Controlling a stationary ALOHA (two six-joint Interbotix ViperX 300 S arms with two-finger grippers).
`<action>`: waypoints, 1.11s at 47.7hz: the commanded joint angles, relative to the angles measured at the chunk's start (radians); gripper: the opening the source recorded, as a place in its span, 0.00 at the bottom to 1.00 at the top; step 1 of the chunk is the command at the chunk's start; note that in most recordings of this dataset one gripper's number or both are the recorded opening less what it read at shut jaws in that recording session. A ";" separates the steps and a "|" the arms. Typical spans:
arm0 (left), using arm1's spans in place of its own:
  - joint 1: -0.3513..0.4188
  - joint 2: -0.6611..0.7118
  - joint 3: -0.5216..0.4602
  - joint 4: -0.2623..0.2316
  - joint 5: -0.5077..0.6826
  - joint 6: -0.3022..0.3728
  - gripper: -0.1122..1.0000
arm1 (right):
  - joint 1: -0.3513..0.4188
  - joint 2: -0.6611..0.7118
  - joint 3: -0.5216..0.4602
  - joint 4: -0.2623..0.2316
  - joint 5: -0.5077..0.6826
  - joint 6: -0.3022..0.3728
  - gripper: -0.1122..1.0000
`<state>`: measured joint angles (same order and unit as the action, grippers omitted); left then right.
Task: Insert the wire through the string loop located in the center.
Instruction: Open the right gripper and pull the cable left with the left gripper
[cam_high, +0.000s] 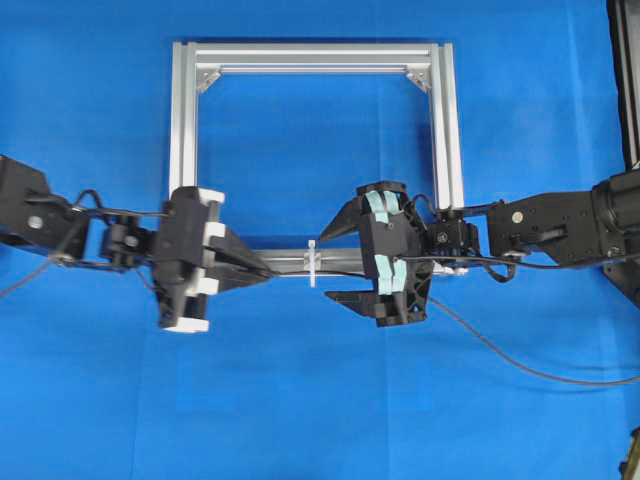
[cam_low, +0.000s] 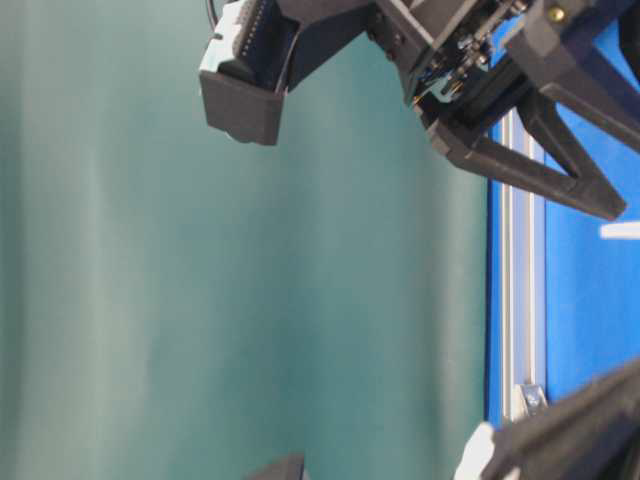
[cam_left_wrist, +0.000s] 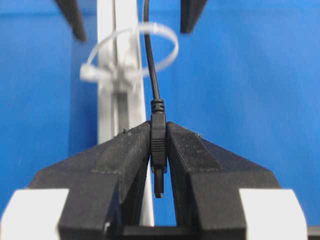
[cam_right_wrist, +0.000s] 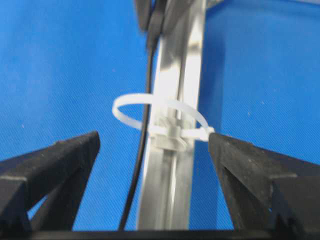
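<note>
1. Left gripper (cam_left_wrist: 159, 150): pinching plug end of wire (cam_left_wrist: 151, 65), fingers pressed on it.
2. Right gripper (cam_high: 345, 262): spread wide, holds nothing, sits either side of frame bar (cam_right_wrist: 175, 165).
3. Wire: runs thru string loop (cam_right_wrist: 160, 117); plug on left-gripper side.
4. String loop: centre of near bar of frame.
5. Progress, est.: insertion looks done; left: maybe pull more thru.
6. Count: 2 grippers, 1 wire, 1 loop, 1 frame on blue surface (cam_high: 320, 400).

The frame (cam_high: 315, 58) is brushed silver aluminium with a dull sheen, lying on matt blue cloth (cam_high: 300, 400) of fine weave. On the frame's near bar, the string loop (cam_left_wrist: 150, 47) looks like smooth, translucent white plastic. Through it runs the wire (cam_left_wrist: 150, 65), glossy black rubbery sheath; its plug is ribbed, matt.
</note>
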<state>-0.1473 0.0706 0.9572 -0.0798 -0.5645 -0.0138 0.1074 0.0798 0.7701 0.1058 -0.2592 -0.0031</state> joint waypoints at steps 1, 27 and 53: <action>-0.002 -0.081 0.052 -0.002 -0.006 -0.003 0.19 | 0.002 -0.034 -0.008 -0.002 0.000 0.002 0.94; -0.029 -0.345 0.322 -0.002 0.055 -0.002 0.19 | 0.003 -0.055 -0.006 -0.002 0.017 0.000 0.94; -0.003 -0.387 0.357 -0.006 0.087 -0.012 0.32 | 0.002 -0.084 -0.021 -0.002 0.023 0.005 0.94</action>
<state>-0.1611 -0.3037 1.3192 -0.0813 -0.4740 -0.0199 0.1074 0.0261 0.7670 0.1058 -0.2378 0.0000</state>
